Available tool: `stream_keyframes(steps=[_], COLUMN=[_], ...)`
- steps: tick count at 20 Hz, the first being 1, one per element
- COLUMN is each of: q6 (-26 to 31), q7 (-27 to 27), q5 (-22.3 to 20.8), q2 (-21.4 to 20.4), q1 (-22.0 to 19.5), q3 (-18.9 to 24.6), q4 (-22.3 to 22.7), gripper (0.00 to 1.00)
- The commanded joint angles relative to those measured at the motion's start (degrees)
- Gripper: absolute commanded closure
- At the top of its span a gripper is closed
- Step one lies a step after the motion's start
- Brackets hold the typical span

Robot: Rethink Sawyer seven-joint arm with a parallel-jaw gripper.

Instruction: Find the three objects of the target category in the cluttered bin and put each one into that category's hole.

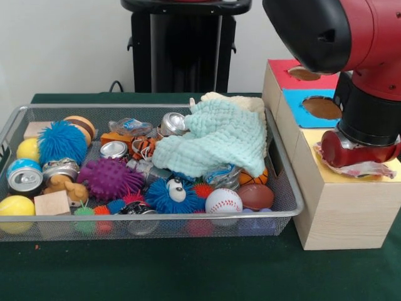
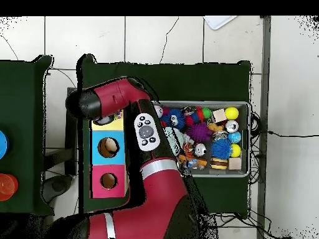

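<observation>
We find the tool (image 1: 366, 152) directly over the yellow-topped box's hole (image 1: 351, 164), holding a polka-dot cloth (image 1: 369, 168) bunched in its closed fingers, wire bin (image 1: 288, 188) beside the box.

The bin (image 1: 285, 188) is shiny silver wire. A soft mint-green cloth (image 1: 216, 141) has a bumpy waffle pattern. The baseball (image 1: 223, 200) is white with red stitches. One spiky ball (image 1: 108, 178) is purple, and a fuzzy ball (image 1: 61, 142) is blue. The box tops are red (image 1: 282, 74), blue (image 1: 301, 106) and yellow (image 1: 338, 170). The table cover (image 1: 188, 269) is dark green. The robot arm (image 1: 351, 37) is red and black.
</observation>
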Motion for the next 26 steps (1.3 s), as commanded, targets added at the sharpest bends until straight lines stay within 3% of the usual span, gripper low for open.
stream_keyframes(steps=[1, 5, 8, 12, 18, 26], q6=[-4.5, -0.6, 7.0, 12.8, 12.1, 5.3], q7=[4.9, 4.1, 1.6, -0.4, -3.2, -11.1], q5=[2.7, 6.0, 9.3, 11.8, 12.3, 9.3], q2=[-2.3, -5.4, -9.1, -11.3, -11.5, -11.4], q1=[-1.8, -2.6, -3.5, -4.2, -5.2, -10.7], q3=[1.2, 2.4, 3.0, 2.9, 3.1, 3.9], q4=[4.4, 3.2, 2.5, 1.4, 2.0, 8.2], gripper=[1.0, 1.0, 1.0, 1.0, 1.0, 1.0])
